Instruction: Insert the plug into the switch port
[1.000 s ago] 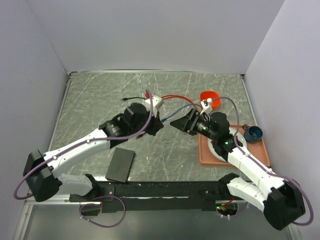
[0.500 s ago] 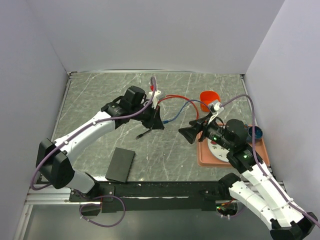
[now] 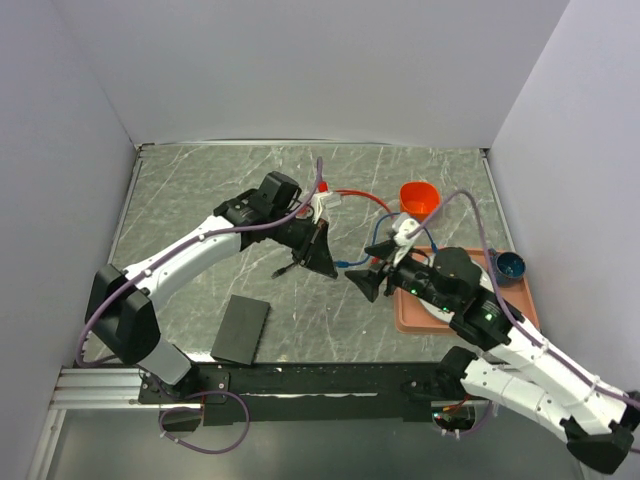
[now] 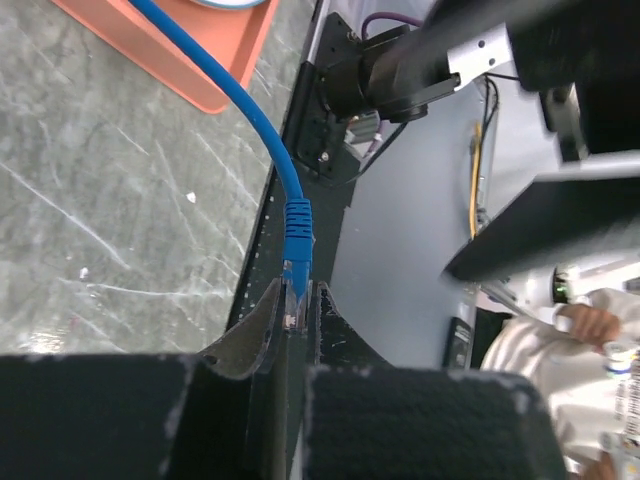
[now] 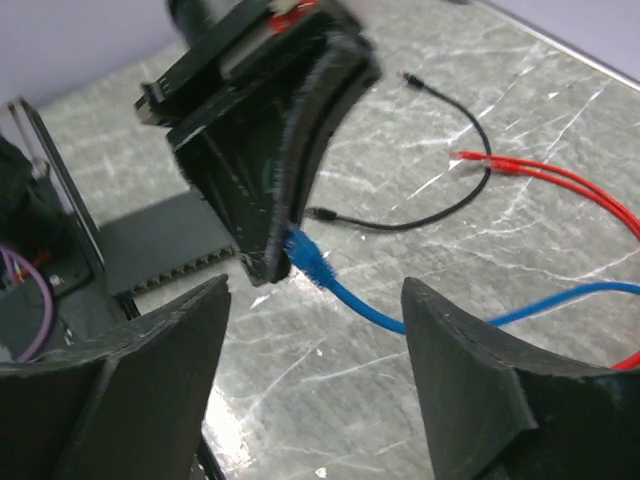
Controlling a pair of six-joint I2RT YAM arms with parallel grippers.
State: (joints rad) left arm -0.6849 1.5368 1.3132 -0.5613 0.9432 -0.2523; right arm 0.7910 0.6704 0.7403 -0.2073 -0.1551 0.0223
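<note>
The left gripper (image 5: 270, 262) is clamped on the clear plug (image 4: 291, 298) at the end of the blue cable (image 4: 262, 120). Its two pads are pressed together with only the plug's body between them. The plug sits at the very tips of the pads, and its blue boot and the cable run straight out beyond them. This is probably so that the end can be carried and aimed without the cable bending in the grip. The plug hangs in the air above the marble table (image 3: 200, 190), touching nothing else.

Just beyond those tips, the right gripper (image 5: 315, 300) faces the left one with its jaws spread wide and nothing between them. The blue cable passes across the gap without touching either finger. That pose looks like readiness to take or steady the cable close to the plug, though I cannot tell which.

Farther out, the black switch box (image 3: 240, 328) lies flat on the table. It is well apart from both grippers, back toward the left arm's base. From the right wrist its row of sockets shows along the edge turned towards the grippers, so the switch port (image 5: 185, 265) is reachable but not yet approached. The plug has to travel there and line up square with a socket.

On the far side of the left gripper, a red cable (image 5: 560, 180) and a thin black cable (image 5: 420, 215) lie loose on the table. The salmon tray (image 3: 405, 318) sits under the right arm.
</note>
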